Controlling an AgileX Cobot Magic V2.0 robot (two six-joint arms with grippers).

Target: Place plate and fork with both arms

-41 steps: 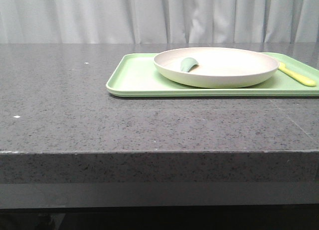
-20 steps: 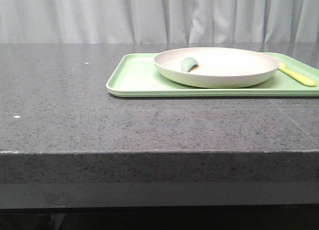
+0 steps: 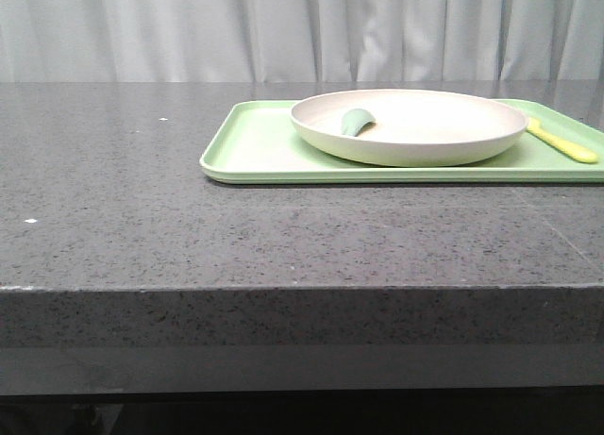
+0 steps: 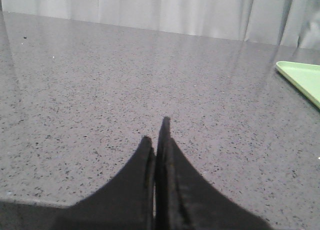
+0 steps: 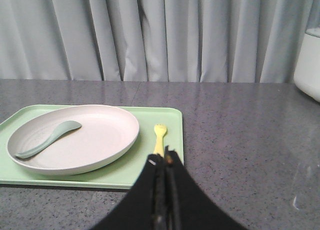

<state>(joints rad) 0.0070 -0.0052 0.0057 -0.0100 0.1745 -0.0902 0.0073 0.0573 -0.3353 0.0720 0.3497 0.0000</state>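
Curtains [image 3: 189, 29] of pale grey cloth hang in soft folds along the whole back of the room, behind a dark grey speckled stone countertop [image 3: 113, 227] with a thick front edge. The left part of that counter is bare stone carrying only a few tiny white flecks. Over it, in the left wrist view, the black left gripper [image 4: 156, 132] sits low above the surface with its two fingers pressed together, no gap between them and nothing held.

Further right lies a flat rectangular light green tray [image 3: 255, 147], resting on the counter and running off the right edge of the front view. On the tray stands the large round cream-white matte plate [image 3: 425, 142] with its raised rim, and inside the plate, toward its left side, lies a muted green spoon-like utensil [image 3: 356, 123], its bowl nearer the plate's centre and its handle reaching toward the rim.

Just right of the plate, on the tray's bare strip between plate and tray rim, lies the small pale yellow plastic fork [image 5: 159, 138], apart from the plate, tines pointing toward the curtains. The black right gripper [image 5: 164, 162] hovers near the fork's handle end, fingers closed tight against each other and empty. At the far right a white rounded object [image 5: 307, 65] stands, only partly seen.
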